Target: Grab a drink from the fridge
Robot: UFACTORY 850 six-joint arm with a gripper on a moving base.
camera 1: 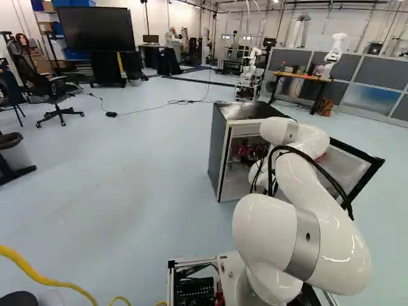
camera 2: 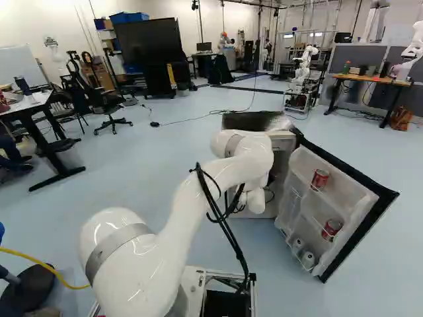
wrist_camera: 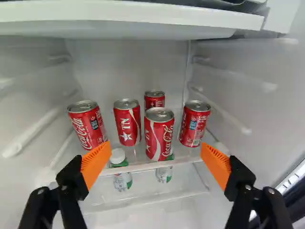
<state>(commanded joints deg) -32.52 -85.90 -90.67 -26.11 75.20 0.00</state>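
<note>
Blue floor [camera 1: 140, 159] under fridge [camera 1: 218, 153] with wide-open door [camera 2: 357, 198], door cans [camera 2: 320, 179] in its racks. Wide-spread gripper [wrist_camera: 155, 152] before five upright red cans [wrist_camera: 159, 136] on clear shelf [wrist_camera: 143, 167]; bottles [wrist_camera: 118, 160] beneath, upper shelf [wrist_camera: 128, 14] overhead.

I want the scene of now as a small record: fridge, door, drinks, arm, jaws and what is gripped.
fridge: dark grey, box-shaped fridge, open
door: white-lined, black-edged door, swung open, with red cans in its racks
drinks on shelf: five upright red metal cans on a clear shelf
drinks below shelf: two green-and-white containers, one with white cap
arm: glossy white arm, reaching to the fridge
jaws: open, orange pads apart, shelf cans ahead
gripped: nothing
</note>
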